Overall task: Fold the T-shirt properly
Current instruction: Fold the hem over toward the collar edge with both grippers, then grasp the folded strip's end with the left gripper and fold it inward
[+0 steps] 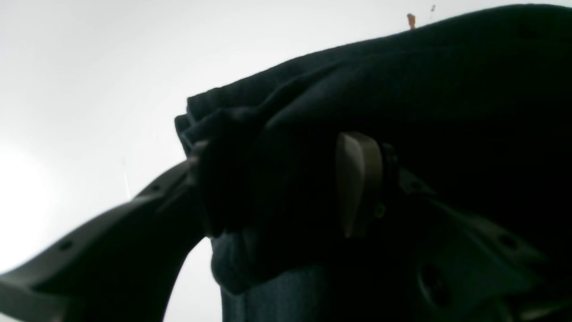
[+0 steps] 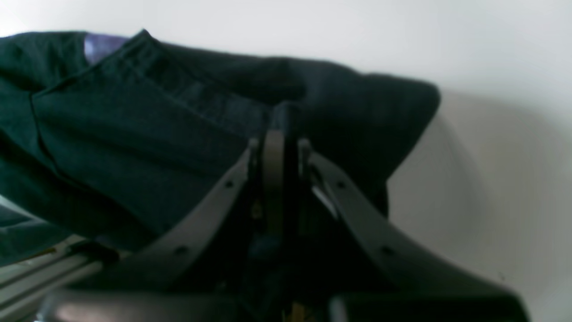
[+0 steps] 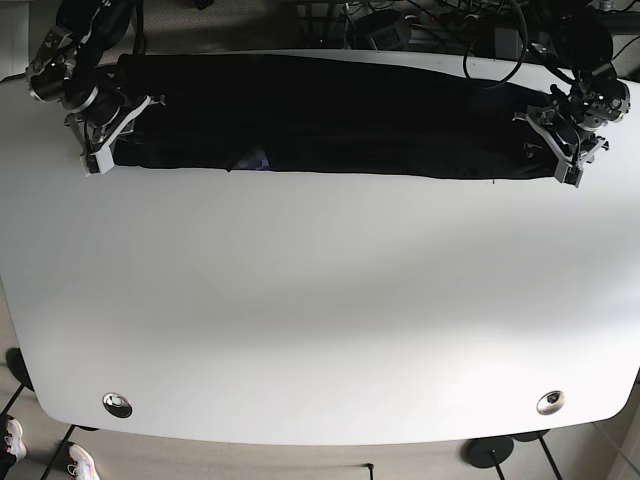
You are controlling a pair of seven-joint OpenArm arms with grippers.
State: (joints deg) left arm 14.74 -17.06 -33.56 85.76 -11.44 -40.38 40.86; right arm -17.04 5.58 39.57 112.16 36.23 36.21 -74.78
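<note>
the dark t-shirt (image 3: 330, 125) lies along the far edge of the white table (image 3: 320, 300), already doubled into a long narrow band running from one of my grippers to the other. i judge it light, limp and a little grippy: cloth like this sags wherever it is unsupported, so it wants holding at both ends of the band, on the stacked edges, so the layers travel together.

my left gripper (image 1: 272, 188) has its jaws partly apart with a thick bunch of the fabric between them; the pale pad (image 1: 357, 183) sits against the cloth, but i read it as open around the end of the band, not yet clamped. my right gripper (image 2: 279, 147) is pinched nearly closed, the fingers (image 2: 272, 165) almost meeting with a thin fold of shirt caught at the tips. a bit of purple (image 3: 255, 158), perhaps a label or print, peeks at the near edge.
</note>
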